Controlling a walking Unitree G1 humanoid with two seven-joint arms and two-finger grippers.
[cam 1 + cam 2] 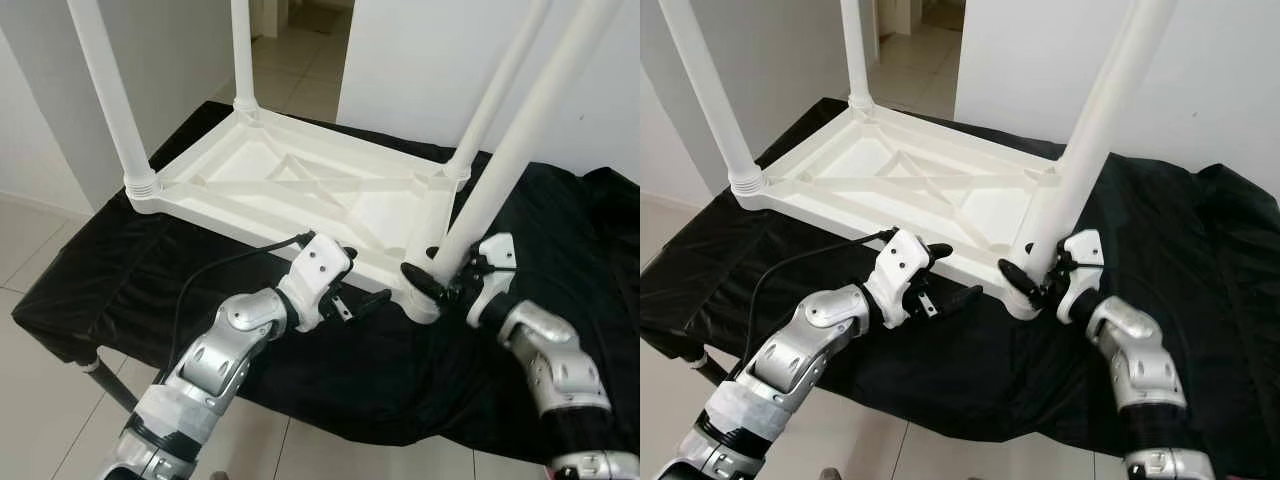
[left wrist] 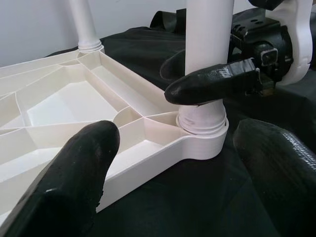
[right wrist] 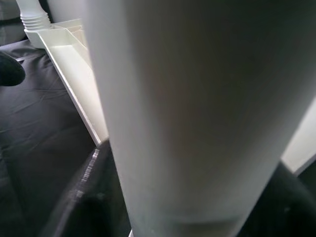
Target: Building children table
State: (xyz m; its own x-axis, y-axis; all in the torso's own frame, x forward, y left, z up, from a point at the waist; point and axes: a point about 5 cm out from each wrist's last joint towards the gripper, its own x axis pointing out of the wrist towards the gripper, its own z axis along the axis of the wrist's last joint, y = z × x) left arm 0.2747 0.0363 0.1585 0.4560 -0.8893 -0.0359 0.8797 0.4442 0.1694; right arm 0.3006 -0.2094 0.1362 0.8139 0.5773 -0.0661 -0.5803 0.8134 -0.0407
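A white plastic children's table (image 1: 300,190) lies upside down on a black cloth, with its legs pointing up. My right gripper (image 1: 440,275) is shut on the near right leg (image 1: 500,170) just above its corner socket (image 2: 202,133). One of its fingers (image 2: 212,81) crosses the front of the leg, and the other sits behind it. The leg (image 3: 187,108) fills the space between those fingers. My left gripper (image 1: 362,278) stands open at the table's near edge, just left of that corner, holding nothing. Its fingers (image 2: 74,182) point toward the socket.
The black cloth (image 1: 330,370) covers a low stand and hangs over its near edge. Three other legs stand at the far left (image 1: 105,90), the back (image 1: 243,55) and the far right (image 1: 500,90). Tiled floor (image 1: 30,240) lies to the left, white walls behind.
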